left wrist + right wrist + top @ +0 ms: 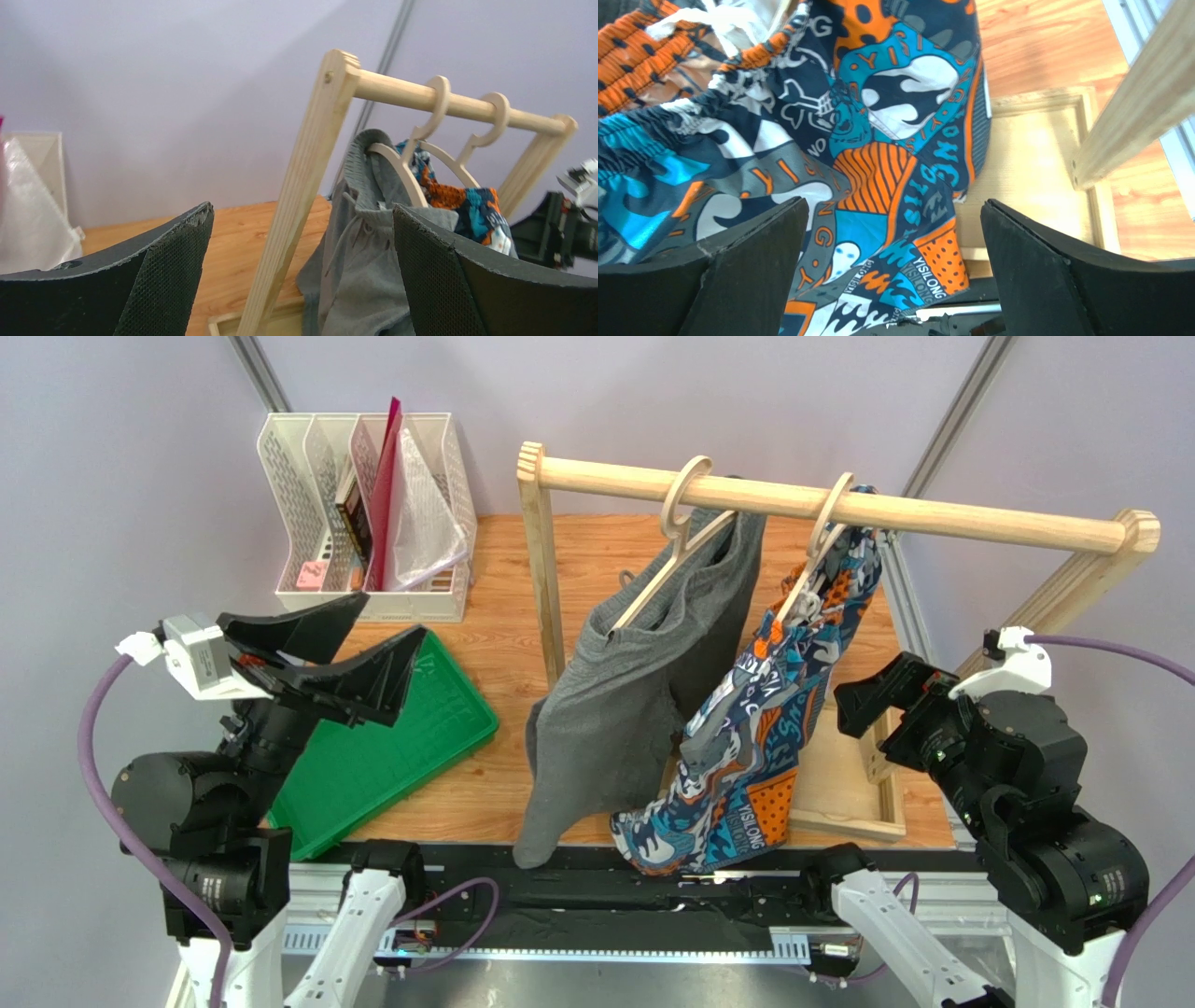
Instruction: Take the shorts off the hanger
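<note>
The heather grey shorts point(624, 693) hang on a wooden hanger point(679, 529) from the wooden rail point(842, 507). They also show in the left wrist view point(365, 266). The patterned blue, orange and teal shorts point(751, 735) hang on a second hanger point(825, 525) to the right and fill the right wrist view point(829, 161). My left gripper point(376, 647) is open and empty, left of the rack over the green tray. My right gripper point(867, 703) is open and empty, just right of the patterned shorts.
The rack's left upright point(542, 567) stands between my left gripper and the grey shorts. A green tray point(407, 749) lies at the left. A white file organiser point(368, 511) stands at the back left. The rack's wooden base frame point(842, 784) lies at the right.
</note>
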Robot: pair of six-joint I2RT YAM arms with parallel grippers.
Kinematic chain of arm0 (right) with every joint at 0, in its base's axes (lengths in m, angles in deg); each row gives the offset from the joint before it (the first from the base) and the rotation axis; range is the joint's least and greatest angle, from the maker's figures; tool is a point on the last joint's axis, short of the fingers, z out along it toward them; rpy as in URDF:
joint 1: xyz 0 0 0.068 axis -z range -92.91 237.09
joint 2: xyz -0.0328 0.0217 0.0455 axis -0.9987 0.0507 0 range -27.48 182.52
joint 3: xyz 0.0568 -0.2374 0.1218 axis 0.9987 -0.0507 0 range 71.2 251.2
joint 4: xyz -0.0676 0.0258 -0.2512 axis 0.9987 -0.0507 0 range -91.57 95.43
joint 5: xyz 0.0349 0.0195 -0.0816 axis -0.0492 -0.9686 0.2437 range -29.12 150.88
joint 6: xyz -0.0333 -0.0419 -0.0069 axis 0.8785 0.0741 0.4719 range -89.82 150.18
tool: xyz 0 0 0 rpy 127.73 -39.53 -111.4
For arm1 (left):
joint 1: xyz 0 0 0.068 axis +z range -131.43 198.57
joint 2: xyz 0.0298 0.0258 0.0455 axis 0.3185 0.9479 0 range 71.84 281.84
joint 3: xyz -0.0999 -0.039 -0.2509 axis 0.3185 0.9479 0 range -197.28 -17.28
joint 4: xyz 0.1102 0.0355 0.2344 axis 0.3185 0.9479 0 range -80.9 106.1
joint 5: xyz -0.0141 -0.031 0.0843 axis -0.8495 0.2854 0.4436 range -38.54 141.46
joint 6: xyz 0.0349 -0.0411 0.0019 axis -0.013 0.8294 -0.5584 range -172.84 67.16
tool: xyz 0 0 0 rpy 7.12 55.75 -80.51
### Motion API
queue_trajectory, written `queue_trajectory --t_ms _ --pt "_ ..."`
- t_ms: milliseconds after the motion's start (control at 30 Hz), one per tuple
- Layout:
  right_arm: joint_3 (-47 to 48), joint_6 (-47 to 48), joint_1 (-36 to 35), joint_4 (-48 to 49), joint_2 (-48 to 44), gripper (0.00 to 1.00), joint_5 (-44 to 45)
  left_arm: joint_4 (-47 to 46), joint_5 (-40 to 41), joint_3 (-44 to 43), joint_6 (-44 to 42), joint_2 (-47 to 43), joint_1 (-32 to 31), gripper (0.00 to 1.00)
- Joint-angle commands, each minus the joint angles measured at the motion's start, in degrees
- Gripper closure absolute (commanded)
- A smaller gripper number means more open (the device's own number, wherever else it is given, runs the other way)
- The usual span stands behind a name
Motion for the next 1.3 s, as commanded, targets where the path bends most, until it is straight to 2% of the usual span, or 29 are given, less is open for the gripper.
queue_trajectory --t_ms 0,100,233,367,500,600,633,733,900,1000,1133,1167,1267 --pt "2.7 -3.7 -1.2 -3.7 1.0 0.0 4.6 12.4 12.9 -5.7 6.6 1.5 0.3 0.0" --pt "1.9 -5.0 -1.4 -2.1 0.2 0.0 1.8 20.8 13.8 -10.7 7.9 3.6 0.3 0.0" --pt "2.3 -3.3 -1.7 -2.3 1.0 0.0 -4.1 24.6 5.1 -15.3 2.4 6.7 0.3 0.01" --pt "5.6 4.9 -1.7 -4.6 2.2 0.0 -8.7 21.3 -1.0 -14.6 2.2 5.9 0.3 0.01" --pt "8.4 8.1 -1.6 -10.1 4.1 0.0 -9.9 19.2 -3.0 -14.0 5.3 6.5 0.3 0.01" --pt "7.8 9.9 -1.7 -10.9 4.7 0.0 -12.4 18.3 -7.5 -15.2 6.8 8.6 0.3 0.02" --pt "7.9 10.1 -1.6 -11.0 4.9 0.0 -16.3 18.3 -10.1 -16.0 7.2 10.4 0.3 0.03" --pt "9.5 7.7 -1.7 -10.3 5.4 0.0 -18.9 16.6 -16.4 -19.2 9.1 14.2 0.3 0.08" --pt "12.8 2.8 -2.2 -8.5 5.6 0.0 -16.4 9.4 -24.0 -21.3 15.6 19.1 -0.2 0.19" --pt "13.2 4.8 -3.2 -8.4 6.2 0.0 -16.4 9.6 -21.8 -22.9 13.3 21.0 -7.1 0.21" --pt "15.7 9.2 -4.8 -9.0 6.8 0.0 -21.1 14.3 -11.9 -26.5 8.2 24.9 -19.1 0.24" --pt "16.3 10.0 -5.1 -8.9 6.6 0.0 -21.9 17.4 -9.7 -27.5 5.3 25.7 -24.1 0.26" --pt "19.9 10.6 -5.9 -9.1 7.7 0.0 -25.8 21.5 -1.7 -30.5 0.9 28.1 -30.9 0.28"
